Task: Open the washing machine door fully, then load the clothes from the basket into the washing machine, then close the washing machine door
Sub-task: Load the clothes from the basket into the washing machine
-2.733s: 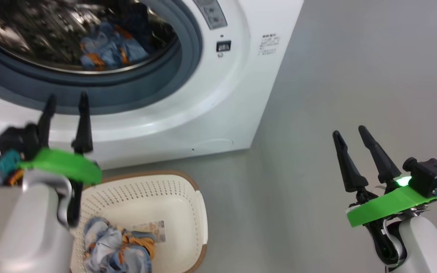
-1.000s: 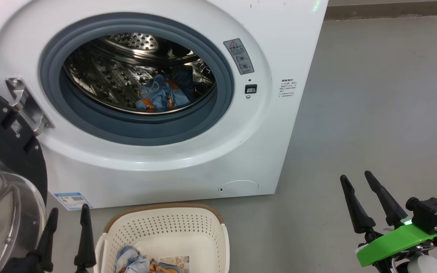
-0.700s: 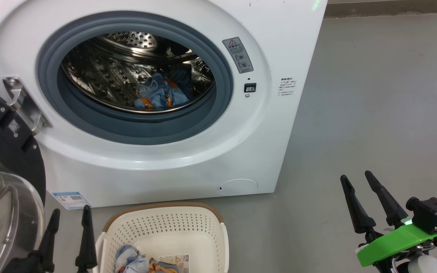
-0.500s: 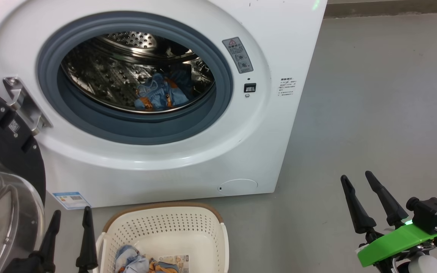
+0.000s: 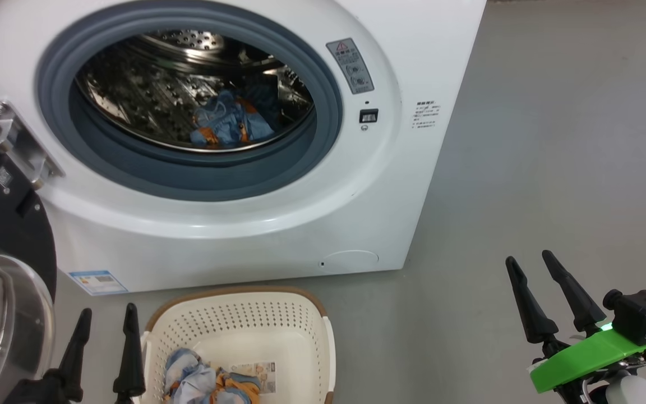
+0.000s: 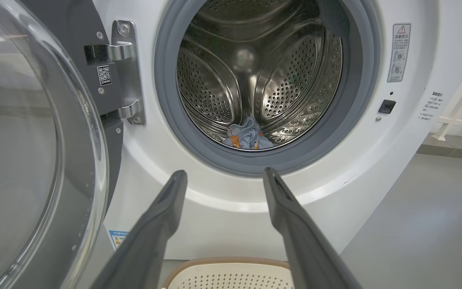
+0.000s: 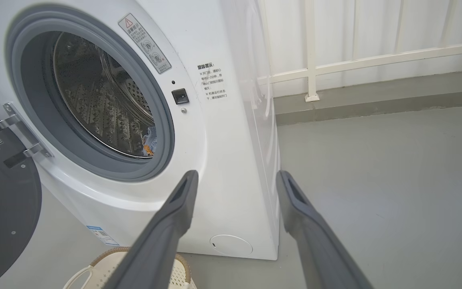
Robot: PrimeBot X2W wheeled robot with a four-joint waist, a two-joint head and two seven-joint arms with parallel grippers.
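Fingers (image 5: 129, 353) of the left arm stood spread apart and empty, tips pointing up toward the washing machine (image 5: 244, 241). The right arm's fingers (image 5: 527, 303) were likewise parted, holding nothing, over bare floor (image 5: 525, 140) well off to the right.

Just right of the left fingers, and lower, sat the basket (image 5: 233, 294), with the remaining clothes (image 5: 199, 384) bunched on its floor at the near left side. The bundle's longer side ran roughly across, left to right. That made the left arm clearly the nearer one; the right fingers were well apart from the basket.

As I judged it, the coming move turned on this: the clothes lay below and beside the left fingers, not ahead of them, so the fingers would have to tip downward and swing right into the basket.

Beyond the basket, one garment (image 5: 227, 120) already lay at the bottom of the drum (image 5: 149, 95). The washing machine door (image 5: 9, 235) hung wide open at the left, close beside the left fingers.
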